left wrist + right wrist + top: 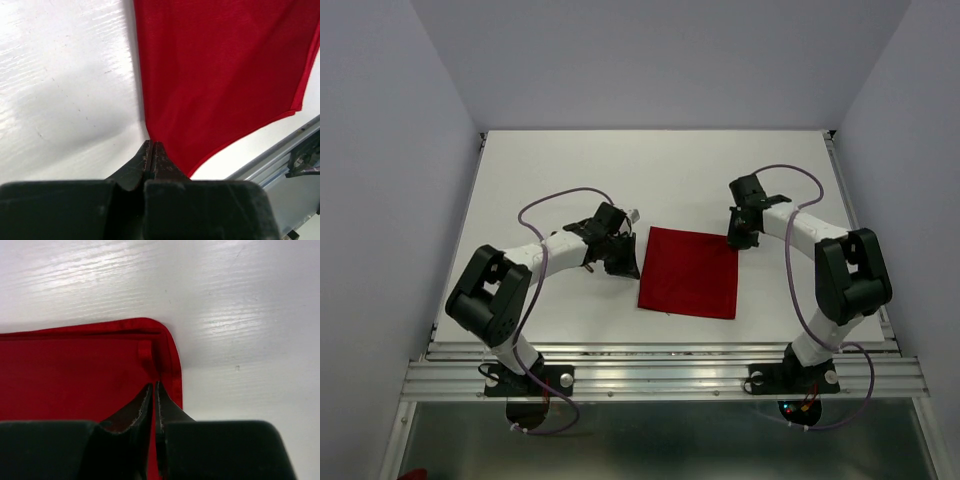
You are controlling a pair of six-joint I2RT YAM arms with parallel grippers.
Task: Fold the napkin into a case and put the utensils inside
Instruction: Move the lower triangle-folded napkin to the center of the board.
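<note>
The napkin [688,272] lies flat and already folded on the white tabletop [570,170], between the two arms and a little skewed, so its far edge slopes from left to right; it is close to square, so it has no long axis to speak of; a utensil shows partly under the left arm. The left tool [151,147] is pressed fully together with its tips at the left edge of the cloth, toward the near-left corner; I judge it is holding no cloth. The right tool [153,390] has its tips on the far-right corner, drawn in to a hairline slit; a small ridge of hem lies beyond the tips, so it looks to hold nothing. The relation that matters is this: only the right tool sits at the far edge, the left is partway down the left edge, the cloth spreads between them toward the arm bases, and neither arm is nearer than the other; a further fold would likely carry that edge toward the near edge, both ends level; if the left tool does not take the far-left corner, that side would lag and the fold would skew.
</note>
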